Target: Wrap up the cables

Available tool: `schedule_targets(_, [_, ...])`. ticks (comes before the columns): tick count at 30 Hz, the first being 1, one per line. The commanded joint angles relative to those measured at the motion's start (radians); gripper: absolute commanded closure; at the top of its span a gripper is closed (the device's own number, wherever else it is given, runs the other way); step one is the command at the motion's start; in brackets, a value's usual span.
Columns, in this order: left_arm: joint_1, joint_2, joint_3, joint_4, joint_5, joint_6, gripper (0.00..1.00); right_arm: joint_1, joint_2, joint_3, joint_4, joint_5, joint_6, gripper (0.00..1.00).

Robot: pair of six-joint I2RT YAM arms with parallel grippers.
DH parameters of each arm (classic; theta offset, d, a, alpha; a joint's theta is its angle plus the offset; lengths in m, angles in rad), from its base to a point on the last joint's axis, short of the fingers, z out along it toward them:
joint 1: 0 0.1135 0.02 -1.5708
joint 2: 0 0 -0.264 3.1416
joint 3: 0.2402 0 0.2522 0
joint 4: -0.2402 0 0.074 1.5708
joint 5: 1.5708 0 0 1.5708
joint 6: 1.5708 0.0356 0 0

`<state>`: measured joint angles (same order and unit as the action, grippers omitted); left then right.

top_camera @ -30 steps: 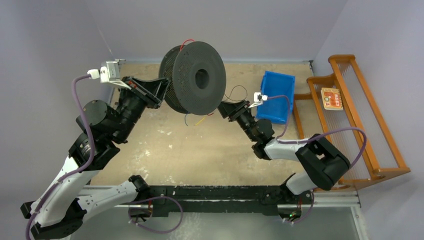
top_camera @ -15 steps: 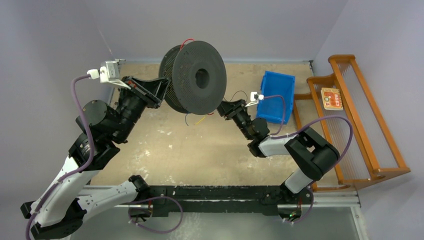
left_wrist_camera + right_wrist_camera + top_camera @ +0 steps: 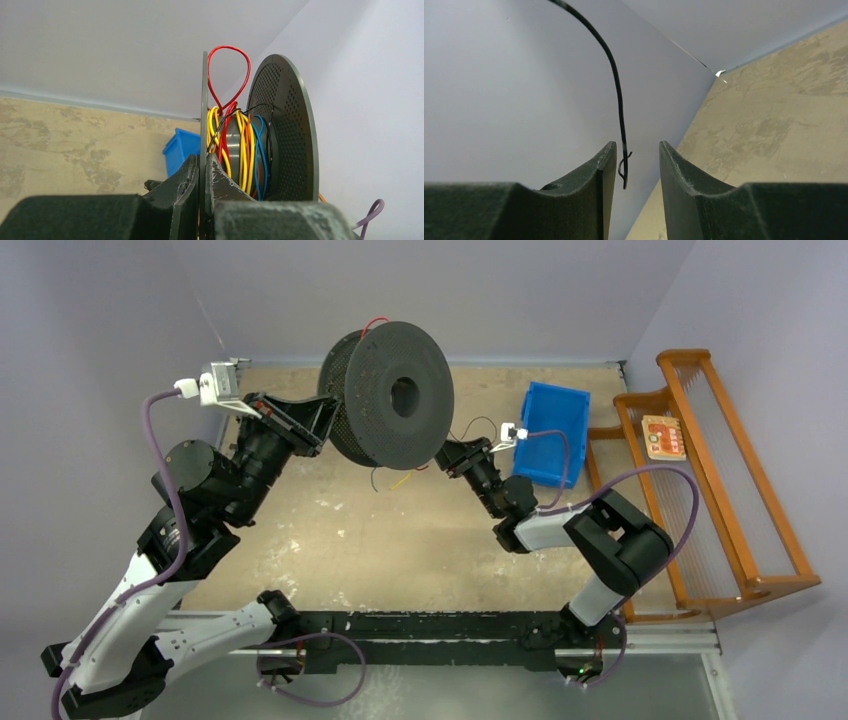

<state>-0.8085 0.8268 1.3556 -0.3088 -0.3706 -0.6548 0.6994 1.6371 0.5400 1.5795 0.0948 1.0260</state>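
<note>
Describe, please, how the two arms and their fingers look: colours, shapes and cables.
The left arm and the right arm both have white shells between bulky black joints. A thick purple cable loops along each to a white plug at the wrist. The fingers are dark, matte wedges with a grainy surface. I see no markings.

Walls (image 3: pixel 520 290): plain pale grey-lilac on 3 sides, light even and diffuse. Table (image 3: pixel 400 540): beige, mottled, w/ whitish worn patches nr front edge. Blue bin (image 3: pixel 565 405) at rear R. Wooden rack (image 3: pixel 684 358) beside R edge, orange card (image 3: pixel 663 437) on it.
</note>
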Motion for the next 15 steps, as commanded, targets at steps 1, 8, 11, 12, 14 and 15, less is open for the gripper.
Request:
schedule_targets(1, [-0.006, -0.022, 0.023, 0.142, 0.015, -0.040, 1.00, 0.004, 0.002, 0.033, 0.097, 0.023, 0.007, 0.62])
schedule_targets(8, [-0.006, -0.022, 0.025, 0.140, 0.018, -0.042, 1.00, 0.003, -0.014, 0.028, 0.091, 0.014, 0.001, 0.63])
schedule_targets(11, [-0.006, -0.022, 0.024, 0.142, 0.018, -0.043, 1.00, 0.003, -0.022, 0.033, 0.081, 0.016, -0.005, 0.65])
schedule_targets(12, [-0.006, -0.020, 0.023, 0.142, 0.019, -0.044, 1.00, 0.003, -0.023, 0.034, 0.080, 0.016, -0.004, 0.66])
schedule_targets(14, [-0.006, -0.020, 0.023, 0.143, 0.020, -0.045, 1.00, 0.003, -0.025, 0.031, 0.084, 0.016, -0.004, 0.69])
schedule_targets(15, [-0.006, -0.020, 0.023, 0.143, 0.022, -0.047, 1.00, 0.003, -0.026, 0.028, 0.087, 0.016, -0.003, 0.71])
